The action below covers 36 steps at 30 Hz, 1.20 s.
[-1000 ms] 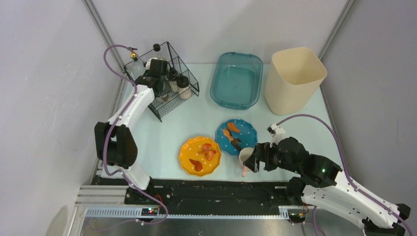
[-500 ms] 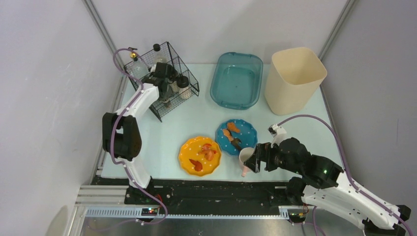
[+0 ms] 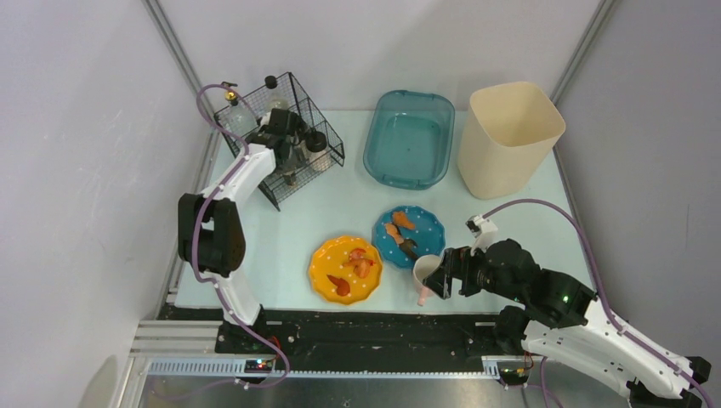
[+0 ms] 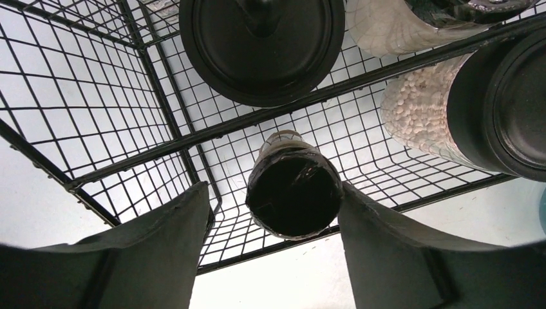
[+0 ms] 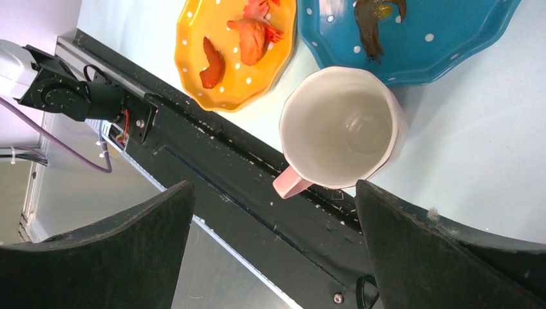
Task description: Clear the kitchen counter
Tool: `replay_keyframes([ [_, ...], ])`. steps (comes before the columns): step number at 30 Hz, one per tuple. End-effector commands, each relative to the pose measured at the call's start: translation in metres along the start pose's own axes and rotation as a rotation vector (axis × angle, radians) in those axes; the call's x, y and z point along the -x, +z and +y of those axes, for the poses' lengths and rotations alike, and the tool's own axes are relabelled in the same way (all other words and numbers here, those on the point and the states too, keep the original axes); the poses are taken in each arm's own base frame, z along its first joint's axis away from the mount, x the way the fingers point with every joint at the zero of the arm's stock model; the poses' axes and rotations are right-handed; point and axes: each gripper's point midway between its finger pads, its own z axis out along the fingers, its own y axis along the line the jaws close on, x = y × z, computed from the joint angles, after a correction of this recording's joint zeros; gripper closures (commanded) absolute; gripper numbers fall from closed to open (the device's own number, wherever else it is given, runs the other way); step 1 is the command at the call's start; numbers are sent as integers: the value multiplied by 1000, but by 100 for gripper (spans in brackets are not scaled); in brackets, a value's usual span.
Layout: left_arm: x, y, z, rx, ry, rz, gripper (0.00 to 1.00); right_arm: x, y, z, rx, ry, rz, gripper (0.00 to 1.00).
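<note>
My left gripper [image 4: 273, 193] sits mostly open, loose astride the dark-lidded jar [image 4: 293, 199] in the wire basket [image 4: 257, 119], right gripper [image 5: 273, 187] wide, empty; I'd rise straight up.

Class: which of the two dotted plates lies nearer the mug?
The blue plate, its rim right beside the mug; the orange plate sits farther left.

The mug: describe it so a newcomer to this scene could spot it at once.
On the pale mint kitchen counter, look along the near edge by the black front rail. Right of the orange plate and just nearer than the blue plate sits the mug, ahead of the open right gripper. It is the only cup: cream-white, empty, with a pink handle.
</note>
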Motion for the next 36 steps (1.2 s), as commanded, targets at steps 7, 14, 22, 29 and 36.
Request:
replay_keyframes([
  [7, 34, -65, -2, -90, -48, -131, 2, 19, -7, 6, -8, -30, -53, 0],
  [14, 17, -128, -16, -210, 30, -203, 0, 41, -19, 1, -99, -32, -86, 0],
  [22, -23, -208, 6, -397, 56, -313, 0, 74, -29, -25, -323, -11, -164, 0],
  [29, -83, -230, 26, -583, 76, -298, 0, 105, -25, -56, -432, 92, -194, 0],
  [36, -121, -232, 42, -678, 77, -311, 0, 109, 2, -89, -427, 238, -168, 0],
])
